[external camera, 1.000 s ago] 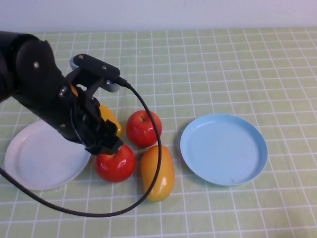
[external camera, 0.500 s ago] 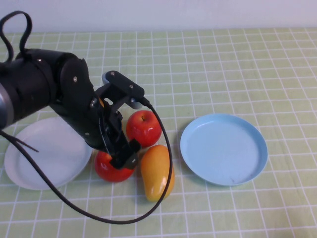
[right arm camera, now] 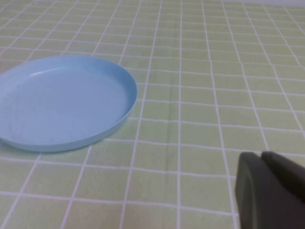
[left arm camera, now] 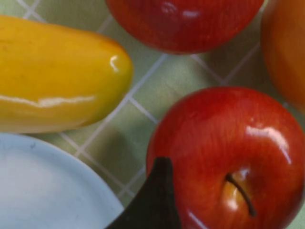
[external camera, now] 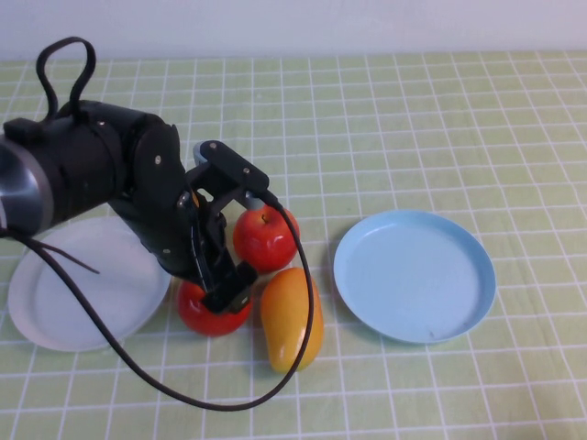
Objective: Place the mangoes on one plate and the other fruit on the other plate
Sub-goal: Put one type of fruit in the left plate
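Observation:
Two red apples lie mid-table, the near apple point(external camera: 209, 312) point(left arm camera: 224, 143) and the far apple point(external camera: 266, 236) point(left arm camera: 186, 21). One mango point(external camera: 292, 316) point(left arm camera: 286, 47) lies beside them. The second mango point(left arm camera: 57, 78) lies by the white plate point(external camera: 73, 293) point(left arm camera: 43, 191), hidden under my arm in the high view. My left gripper point(external camera: 229, 289) point(left arm camera: 240, 186) is open just over the near apple, with one finger point(left arm camera: 155, 200) at its side. The light blue plate point(external camera: 415, 275) point(right arm camera: 62, 102) holds nothing. My right gripper point(right arm camera: 274, 191) is shut above bare cloth, outside the high view.
A green checked cloth point(external camera: 440, 119) covers the table. The left arm's black cable point(external camera: 303, 302) loops over the near mango and down toward the front edge. A pale wall runs along the far side.
My left arm has swung right and forward, bringing its gripper from the near apple's left edge to over its top. The rear mango is now covered by the arm.

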